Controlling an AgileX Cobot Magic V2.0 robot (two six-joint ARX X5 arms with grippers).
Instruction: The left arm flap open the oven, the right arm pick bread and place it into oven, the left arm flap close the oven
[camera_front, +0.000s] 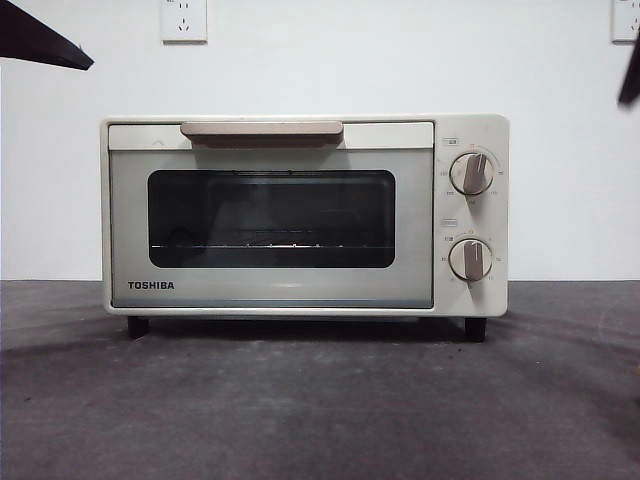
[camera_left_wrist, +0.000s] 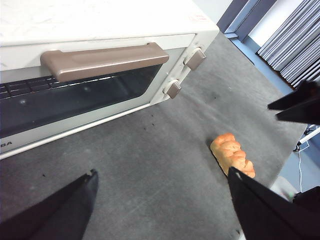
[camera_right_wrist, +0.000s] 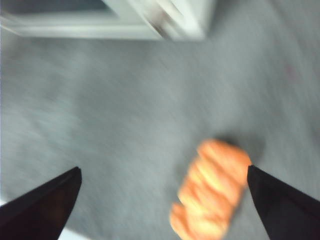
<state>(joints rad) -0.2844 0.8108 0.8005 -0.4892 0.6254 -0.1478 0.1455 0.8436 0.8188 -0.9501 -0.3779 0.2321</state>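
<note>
The cream-white oven (camera_front: 300, 215) stands shut on the dark table, its brown bar handle (camera_front: 262, 130) along the top of the door. My left gripper (camera_left_wrist: 162, 172) hangs open above the table in front of the oven (camera_left_wrist: 100, 30), a short way out from the handle (camera_left_wrist: 105, 60). The golden-orange bread (camera_left_wrist: 232, 155) lies on the table off the oven's knob side, close to one left jaw. My right gripper (camera_right_wrist: 163, 169) is open above the bread (camera_right_wrist: 212, 187), in a blurred picture. The bread is out of the front view.
Two round knobs (camera_front: 471, 215) sit on the oven's right side. Black arm tips show at the front view's top corners (camera_front: 40, 40). The right arm's dark gripper (camera_left_wrist: 295, 105) hovers beyond the bread. The table's edge (camera_left_wrist: 287, 165) runs close in front of the bread.
</note>
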